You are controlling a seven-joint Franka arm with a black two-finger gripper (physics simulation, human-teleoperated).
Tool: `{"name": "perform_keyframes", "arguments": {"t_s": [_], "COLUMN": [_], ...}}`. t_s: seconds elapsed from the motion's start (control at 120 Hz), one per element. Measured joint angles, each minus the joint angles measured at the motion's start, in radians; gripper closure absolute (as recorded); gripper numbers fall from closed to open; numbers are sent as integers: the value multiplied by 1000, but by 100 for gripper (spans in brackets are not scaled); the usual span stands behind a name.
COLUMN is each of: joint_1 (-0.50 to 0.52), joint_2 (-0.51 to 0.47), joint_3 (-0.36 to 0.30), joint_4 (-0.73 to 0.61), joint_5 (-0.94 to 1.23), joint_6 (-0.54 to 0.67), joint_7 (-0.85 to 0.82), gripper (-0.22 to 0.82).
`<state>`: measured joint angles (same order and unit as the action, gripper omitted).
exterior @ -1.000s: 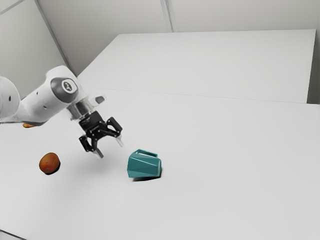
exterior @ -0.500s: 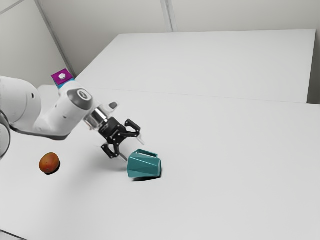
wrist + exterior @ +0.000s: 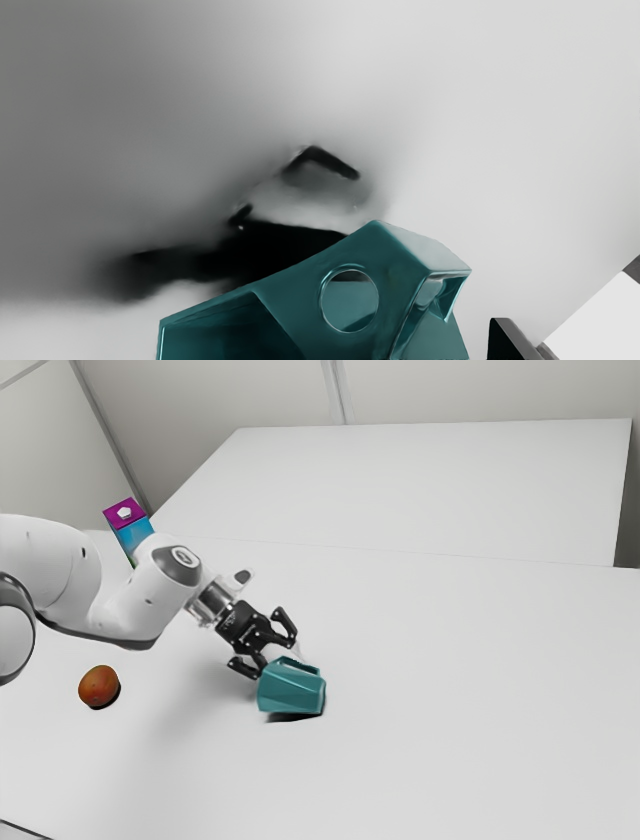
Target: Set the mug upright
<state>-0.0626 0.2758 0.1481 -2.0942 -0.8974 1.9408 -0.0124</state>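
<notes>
Reaching to the mug [image 3: 292,691], tipped on its side right by my fingertips, my gripper [image 3: 281,666] is spread wide and has hold of nothing, one finger [image 3: 506,341] just beside the mug, the other's tip hidden from me.

A round orange-brown fruit [image 3: 99,687] lies on the white tabletop [image 3: 450,740], well apart from the gripper [image 3: 282,667] toward the exterior view's left. Farther from that camera than the gripper, also leftward, is a partly hidden purple-and-blue box [image 3: 128,525].
</notes>
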Motion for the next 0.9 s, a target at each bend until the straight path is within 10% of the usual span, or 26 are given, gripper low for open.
{"name": "perform_keyframes", "arguments": {"t_s": [0.292,0.9], "joint_1": [-2,-66], "joint_2": [-5,-145], "joint_3": [-32,-94], "joint_4": [31,47], "joint_5": [10,371], "joint_6": [8,54], "joint_7": [-2,-79], "gripper": [71,78]}}
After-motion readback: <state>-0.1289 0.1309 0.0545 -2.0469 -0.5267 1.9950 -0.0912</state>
